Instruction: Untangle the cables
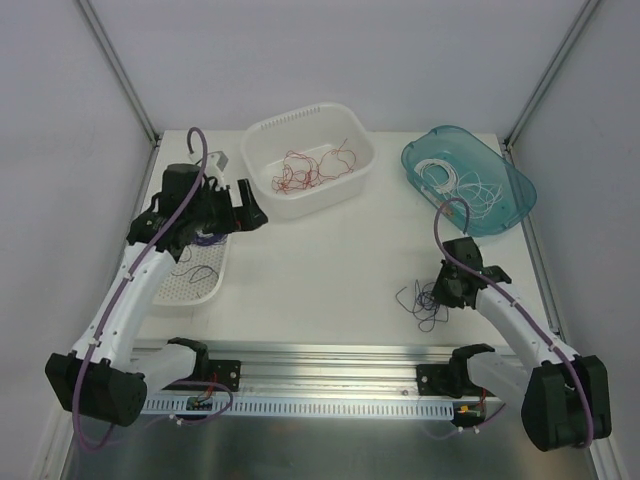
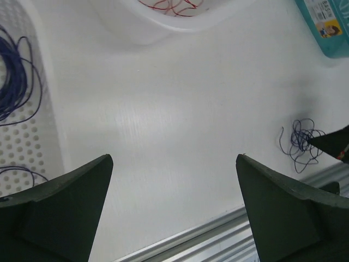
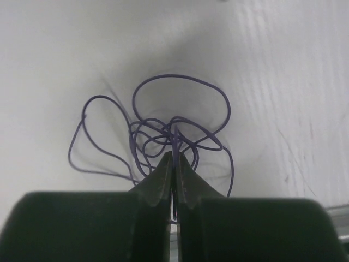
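My right gripper (image 3: pixel 174 155) pinched shut on purple tangle (image 3: pixel 163 131) on table (image 1: pixel 340 260); left gripper (image 2: pixel 174 161) wide open, empty. Beyond left, white basket (image 1: pixel 300 203) holds red cables (image 1: pixel 315 168); beyond right, teal tub (image 1: pixel 478 226) holds white cables (image 1: pixel 455 182); under left, perforated tray (image 1: pixel 205 290) holds purple cables (image 2: pixel 13 82)

Top view: I look down from above and behind the arm bases (image 1: pixel 200 365) over the whole white tabletop (image 1: pixel 330 250), from far.
Left wrist: I look past the left gripper (image 2: pixel 174 158) across the tabletop, from mid height.
Right wrist: I sit very close over a small tangle of thin purple wire (image 3: pixel 163 131).
Shared: all three see that tangle.
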